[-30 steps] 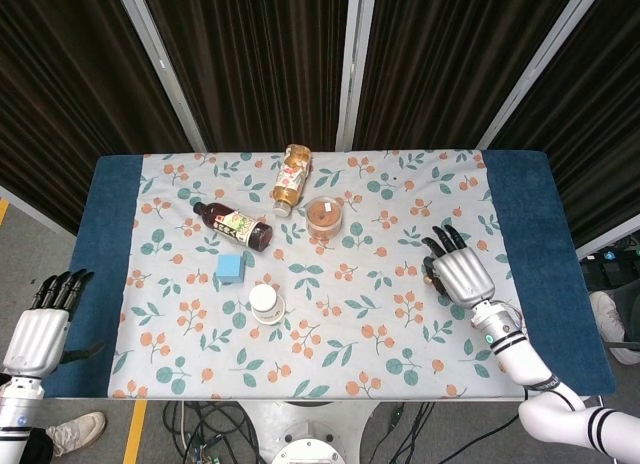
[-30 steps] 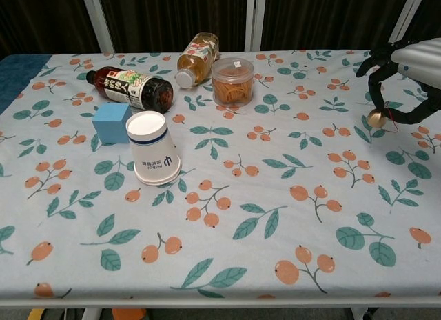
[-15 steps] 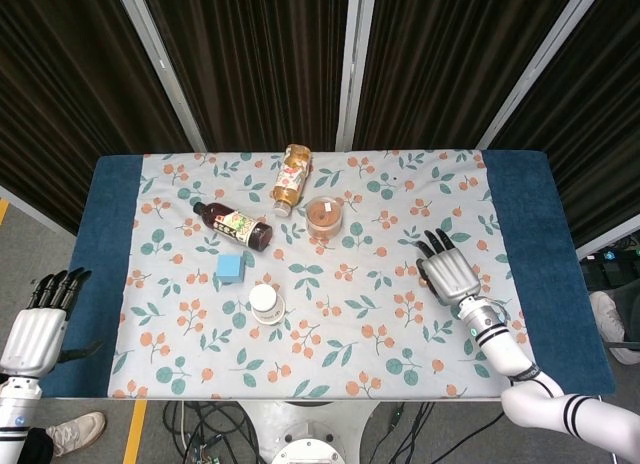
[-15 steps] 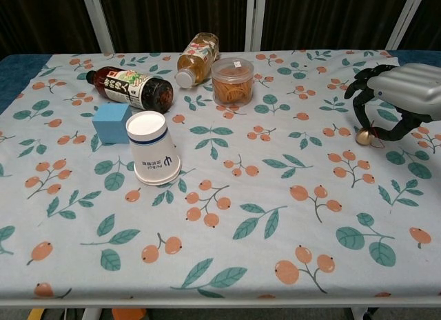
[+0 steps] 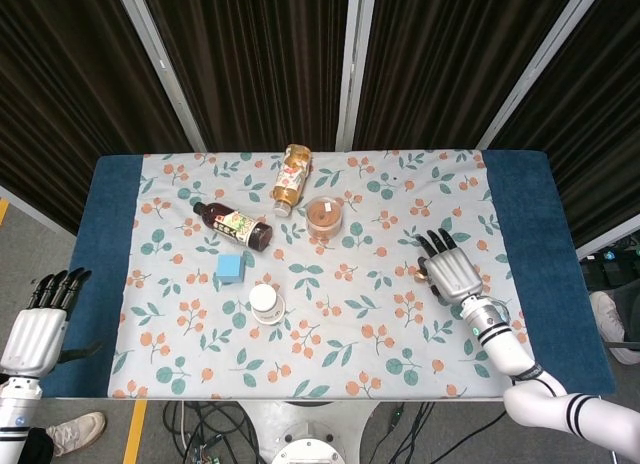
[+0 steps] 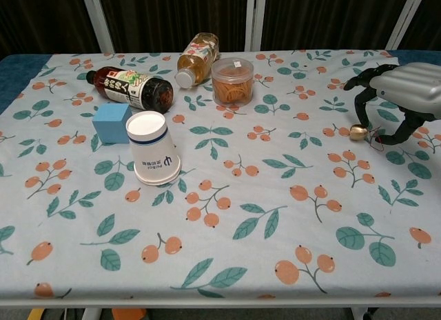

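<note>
1. Head view: the right hand [image 5: 452, 272] hovers over the floral tablecloth [image 5: 350, 334] on the right side of the table, fingers pointing away from the robot. Whether it grasps anything cannot be told from this view.
2. Head view: the left hand [image 5: 38, 329] hangs off the table's near left corner, fingers extended side by side, grasping nothing.
3. Head view: a dark bottle [image 5: 233, 225], a tea bottle [image 5: 290, 177], a round container [image 5: 324, 215], a blue cube [image 5: 230, 267] and a paper cup [image 5: 267, 303] lie left of centre, well apart from both hands.
4. Chest view: the right hand [image 6: 400, 92] has its fingers curled downward, having let go of a small brass bell [image 6: 357, 132] that rests on the tablecloth.
5. Chest view: the paper cup [image 6: 153, 148] stands upside down, near the blue cube [image 6: 112, 123].
</note>
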Available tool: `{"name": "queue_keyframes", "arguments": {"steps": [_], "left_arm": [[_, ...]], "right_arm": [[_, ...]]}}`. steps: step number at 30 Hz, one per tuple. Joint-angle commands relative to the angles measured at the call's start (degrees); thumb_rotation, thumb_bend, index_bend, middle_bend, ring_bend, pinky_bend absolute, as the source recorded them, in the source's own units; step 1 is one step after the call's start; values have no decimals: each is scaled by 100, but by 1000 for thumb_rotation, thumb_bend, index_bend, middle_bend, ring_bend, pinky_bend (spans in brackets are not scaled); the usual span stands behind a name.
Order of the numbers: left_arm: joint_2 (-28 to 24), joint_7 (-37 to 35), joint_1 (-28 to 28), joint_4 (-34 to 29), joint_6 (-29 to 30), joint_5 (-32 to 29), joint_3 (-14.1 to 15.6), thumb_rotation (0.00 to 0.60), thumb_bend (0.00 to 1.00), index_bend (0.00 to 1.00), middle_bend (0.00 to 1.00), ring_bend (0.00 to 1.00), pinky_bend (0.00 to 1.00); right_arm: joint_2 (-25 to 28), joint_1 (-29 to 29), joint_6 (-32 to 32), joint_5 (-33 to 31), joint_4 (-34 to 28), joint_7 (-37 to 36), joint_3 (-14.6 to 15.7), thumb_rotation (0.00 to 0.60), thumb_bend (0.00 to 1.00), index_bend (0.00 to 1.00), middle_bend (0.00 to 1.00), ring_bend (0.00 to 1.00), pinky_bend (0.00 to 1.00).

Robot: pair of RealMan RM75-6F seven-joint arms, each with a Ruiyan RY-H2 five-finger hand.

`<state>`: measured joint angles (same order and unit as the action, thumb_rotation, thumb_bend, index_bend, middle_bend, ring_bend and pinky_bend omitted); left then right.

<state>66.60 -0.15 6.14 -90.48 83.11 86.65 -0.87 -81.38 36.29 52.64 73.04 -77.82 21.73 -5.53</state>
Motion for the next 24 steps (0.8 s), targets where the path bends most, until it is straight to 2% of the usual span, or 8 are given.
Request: {"name": "queue_keyframes", "arguments": {"steps": [1, 6, 11, 14, 17, 20, 24], "left_arm": [[1, 10, 0, -7, 7, 4, -3, 600, 0, 36, 49, 0, 47], [-8, 30, 1, -25, 9, 7, -4, 600, 0, 36, 49, 0, 47], [-12, 31, -21, -36, 92, 30, -24, 600, 0, 36, 49, 0, 47], [-21, 31, -32, -45, 113, 21, -30, 600, 0, 36, 49, 0, 47], [-25, 31, -48, -56, 180, 52, -42, 600, 0, 36, 49, 0, 47], [-34, 32, -64, -39, 226, 69, -49, 600, 0, 36, 49, 0, 47], [-57, 39, -81, -40, 287, 94, -61, 600, 0, 36, 49, 0, 47]], "right_arm": [[51, -10, 45, -9, -50, -55, -26, 600, 134, 240, 102, 0, 0], [245, -108, 353, 61, -274, -253, -125, 600, 135, 110, 98, 0, 0], [702, -569, 1312, 481, -747, -696, -124, 600, 135, 9, 72, 0, 0], [1015, -1040, 2031, 803, -985, -996, 44, 600, 129, 0, 14, 0, 0], [1194, -1559, 2710, 1082, -1041, -1266, 288, 600, 123, 0, 0, 0, 0], [1204, -2014, 3255, 1242, -905, -1559, 472, 600, 120, 0, 0, 0, 0], [1125, -2440, 3708, 1299, -684, -1904, 576, 600, 118, 0, 0, 0, 0]]}}
